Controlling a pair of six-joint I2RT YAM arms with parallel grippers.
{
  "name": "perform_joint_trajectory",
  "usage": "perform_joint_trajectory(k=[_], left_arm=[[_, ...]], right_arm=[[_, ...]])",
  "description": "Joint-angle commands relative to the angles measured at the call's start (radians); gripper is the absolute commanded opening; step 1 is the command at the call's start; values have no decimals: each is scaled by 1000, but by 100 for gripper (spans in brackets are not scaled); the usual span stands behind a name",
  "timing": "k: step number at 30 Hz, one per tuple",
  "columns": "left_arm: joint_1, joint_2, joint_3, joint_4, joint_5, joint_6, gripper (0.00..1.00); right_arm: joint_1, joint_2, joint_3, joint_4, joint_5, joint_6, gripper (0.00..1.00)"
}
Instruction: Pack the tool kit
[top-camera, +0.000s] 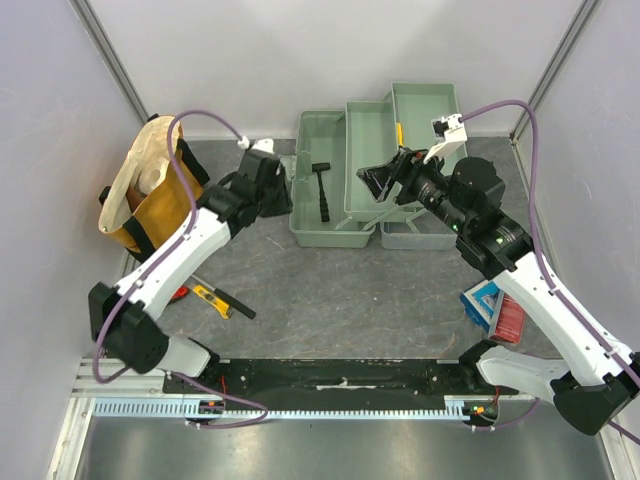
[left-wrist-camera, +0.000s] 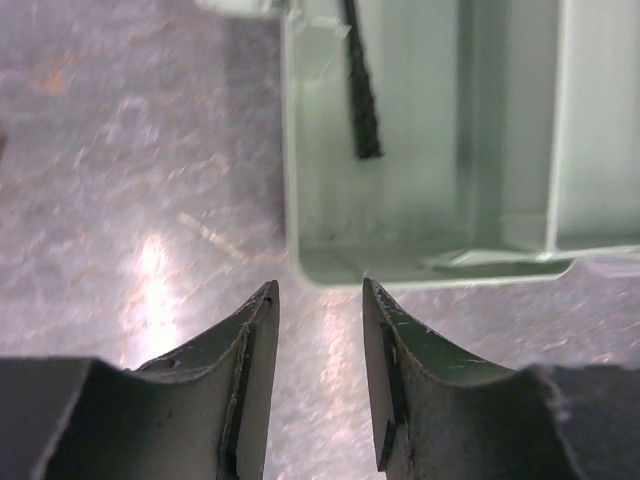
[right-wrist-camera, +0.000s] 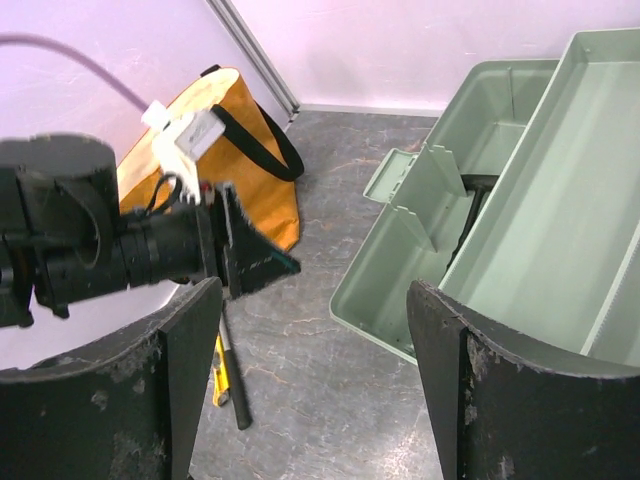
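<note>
Standing open: toolbox (top-camera: 330, 228) holding hammer (top-camera: 322, 190), left gripper (left-wrist-camera: 320, 340) empty at its 9 o'clock, right gripper (right-wrist-camera: 310, 380) spread, empty.

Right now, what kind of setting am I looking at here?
Probably a lab test cell for robots: plain white panel walls enclose a grey tabletop, with an open green toolbox staged between two bolted arms.

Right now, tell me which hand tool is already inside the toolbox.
The small hammer, black-handled, lying in the toolbox. The yellow-black tool and red-handled tool lie on the table instead.
</note>
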Motion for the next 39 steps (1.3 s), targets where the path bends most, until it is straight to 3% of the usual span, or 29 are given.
perform_joint_trajectory(k=[1, 13, 21, 31, 39], left_arm=[[7, -155, -151, -18, -108, -80, 45], [149, -402, -550, -99, -228, -301, 51], [313, -397, -730, -4, -168, -342, 54], [427, -348, -817, 103, -91, -338, 57], [433, -278, -839, 149, -85, -345, 49]], right_arm=[[1, -24, 26, 49, -27, 6, 82], [1, -27, -40, 38, -33, 11, 82], [1, -14, -48, 26, -24, 18, 83], [1, 2, -57, 0, -16, 31, 83], [1, 11, -54, -14, 4, 9, 83]])
